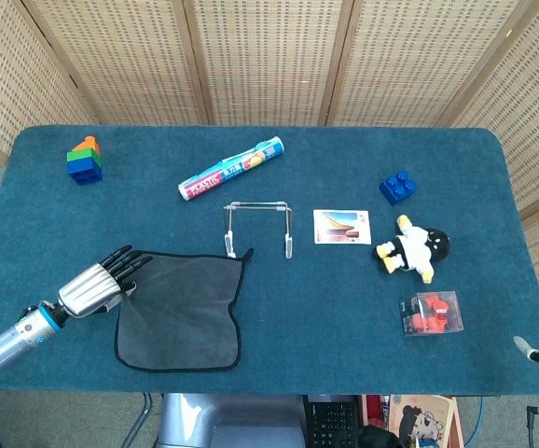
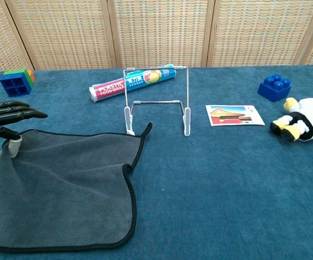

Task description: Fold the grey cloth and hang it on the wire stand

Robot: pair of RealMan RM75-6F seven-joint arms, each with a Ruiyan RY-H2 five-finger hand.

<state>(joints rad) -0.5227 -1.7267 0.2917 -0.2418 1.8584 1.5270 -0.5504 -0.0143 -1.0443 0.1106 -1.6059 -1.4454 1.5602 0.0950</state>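
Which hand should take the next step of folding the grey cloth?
The left hand, probably. It already pinches the grey cloth at its left edge, with the wire stand just beyond the cloth's far corner. The right hand is off at the table's far right edge, barely in view.
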